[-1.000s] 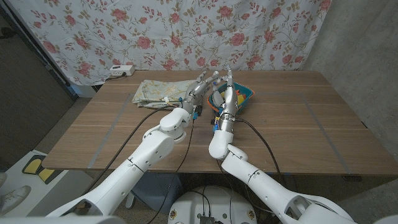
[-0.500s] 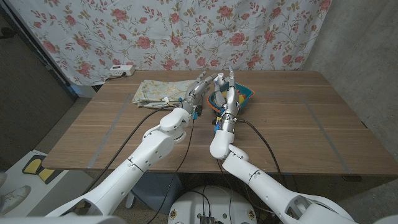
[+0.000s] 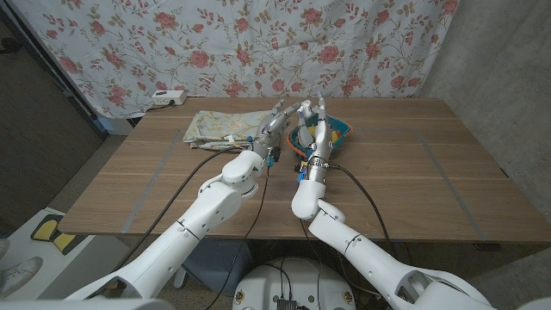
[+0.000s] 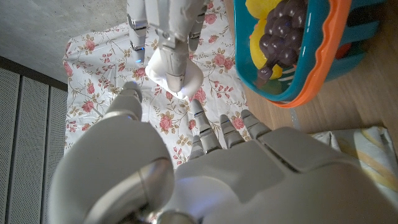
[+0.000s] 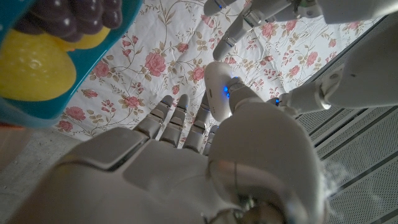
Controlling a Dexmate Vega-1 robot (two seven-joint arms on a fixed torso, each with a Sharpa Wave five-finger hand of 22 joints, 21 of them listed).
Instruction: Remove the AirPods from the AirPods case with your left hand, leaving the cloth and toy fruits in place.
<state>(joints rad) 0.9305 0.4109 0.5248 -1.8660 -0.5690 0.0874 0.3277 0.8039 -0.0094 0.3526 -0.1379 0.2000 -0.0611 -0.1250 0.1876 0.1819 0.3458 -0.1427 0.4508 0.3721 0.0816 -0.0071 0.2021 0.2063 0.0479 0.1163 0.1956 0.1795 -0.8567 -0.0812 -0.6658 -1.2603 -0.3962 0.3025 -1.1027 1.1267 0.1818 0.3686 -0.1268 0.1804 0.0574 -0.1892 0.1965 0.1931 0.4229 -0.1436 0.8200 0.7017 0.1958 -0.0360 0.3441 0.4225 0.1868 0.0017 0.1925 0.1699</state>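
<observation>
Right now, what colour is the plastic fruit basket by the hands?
Teal plastic fruit basket with an orange rim, clearest in the left wrist view.

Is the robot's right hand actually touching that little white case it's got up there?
Touching. In the left wrist view the right hand grips the white case between its thumb and fingers.

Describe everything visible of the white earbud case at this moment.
The earbud case is a small, smooth, glossy white rounded shell that looks like plastic. The right hand holds it from one side, raised off the table in front of the flowered backdrop, near the teal and orange fruit basket. In the right wrist view it shows as a white oval pressed by the thumb. The left hand reaches toward it with fingers apart. Whether its lid is open cannot be told.
</observation>
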